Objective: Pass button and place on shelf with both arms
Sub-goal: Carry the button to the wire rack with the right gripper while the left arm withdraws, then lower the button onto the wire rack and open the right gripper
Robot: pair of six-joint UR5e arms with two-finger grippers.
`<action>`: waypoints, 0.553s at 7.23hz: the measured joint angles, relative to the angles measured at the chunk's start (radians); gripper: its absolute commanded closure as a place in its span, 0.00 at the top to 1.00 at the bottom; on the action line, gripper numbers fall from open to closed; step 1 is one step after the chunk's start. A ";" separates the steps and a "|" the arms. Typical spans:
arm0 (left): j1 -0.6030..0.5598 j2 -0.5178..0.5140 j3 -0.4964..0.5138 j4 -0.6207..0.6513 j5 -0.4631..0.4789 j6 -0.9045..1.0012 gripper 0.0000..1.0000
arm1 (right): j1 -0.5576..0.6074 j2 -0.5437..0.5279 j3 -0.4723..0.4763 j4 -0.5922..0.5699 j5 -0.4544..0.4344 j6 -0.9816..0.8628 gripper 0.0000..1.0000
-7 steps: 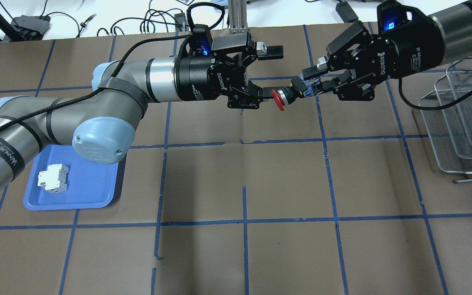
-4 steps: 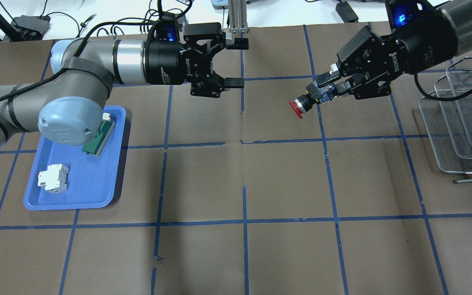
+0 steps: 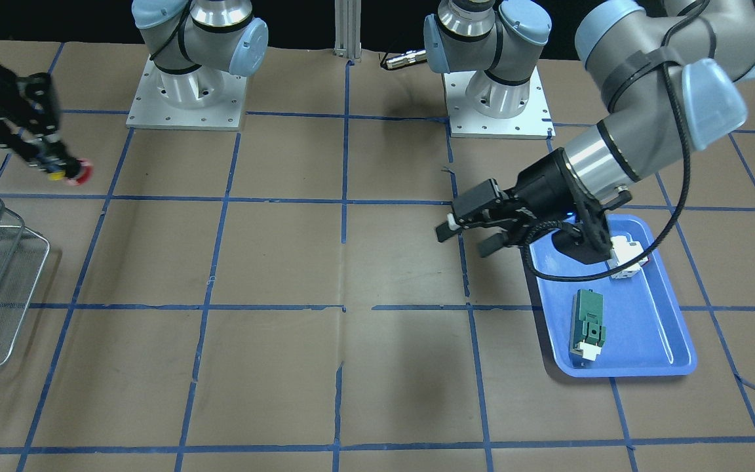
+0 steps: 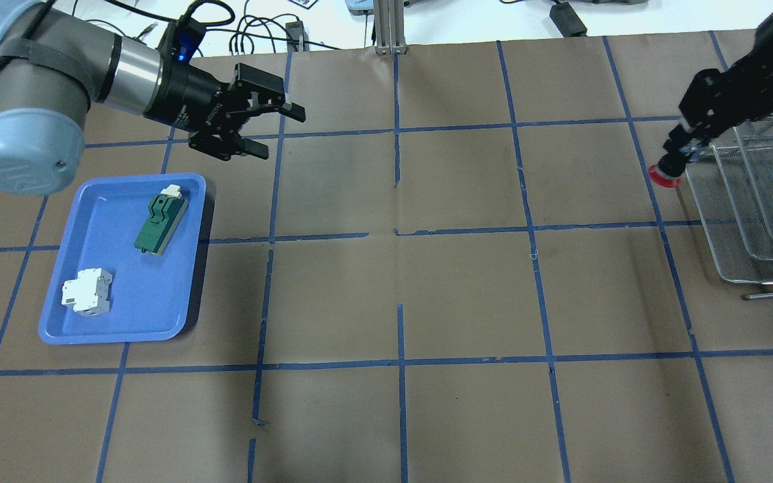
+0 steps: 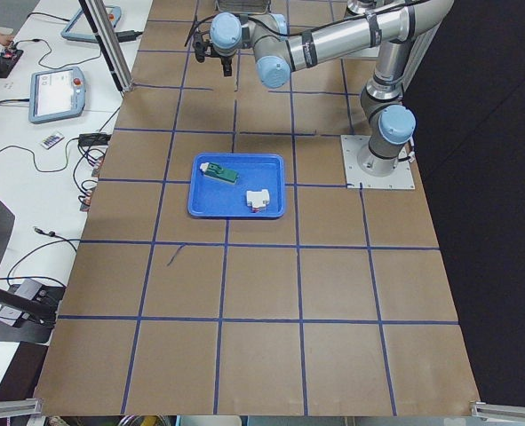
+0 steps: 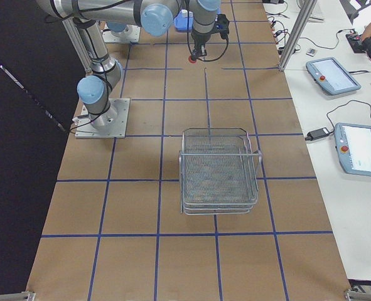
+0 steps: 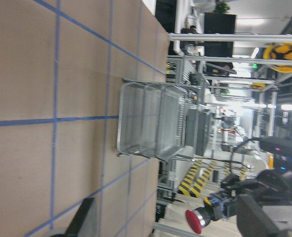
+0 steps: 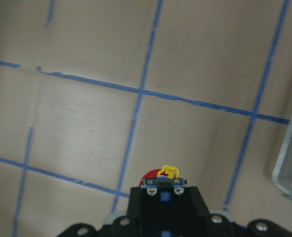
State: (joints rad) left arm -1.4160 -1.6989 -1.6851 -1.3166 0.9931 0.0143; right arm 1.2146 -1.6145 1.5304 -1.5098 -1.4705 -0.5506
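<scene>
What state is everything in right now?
left claw: open, empty.
right claw: shut on the button.
button: held in the air, not yet on the shelf.
shelf: upright, empty.
blue tray: holds the white breaker and green block.

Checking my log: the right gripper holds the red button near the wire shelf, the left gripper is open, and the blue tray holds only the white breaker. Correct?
Not quite. The overhead view shows the blue tray holding two things: the white breaker and a green block. The rest stands: the right gripper holds the button near the shelf, and the left gripper is open.
</scene>
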 measured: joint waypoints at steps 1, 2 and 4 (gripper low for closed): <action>-0.002 0.011 0.056 -0.056 0.191 0.004 1.00 | -0.054 0.001 0.001 -0.079 -0.072 -0.002 0.00; -0.006 0.031 0.106 -0.124 0.342 0.006 1.00 | -0.126 0.002 0.008 -0.130 -0.094 -0.004 0.00; -0.039 0.065 0.202 -0.283 0.527 -0.013 1.00 | -0.216 0.016 0.069 -0.270 -0.099 -0.010 0.00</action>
State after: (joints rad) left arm -1.4554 -1.6335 -1.4835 -1.5994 1.5202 0.0013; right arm 0.9988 -1.5989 1.5993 -1.7796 -1.5695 -0.5602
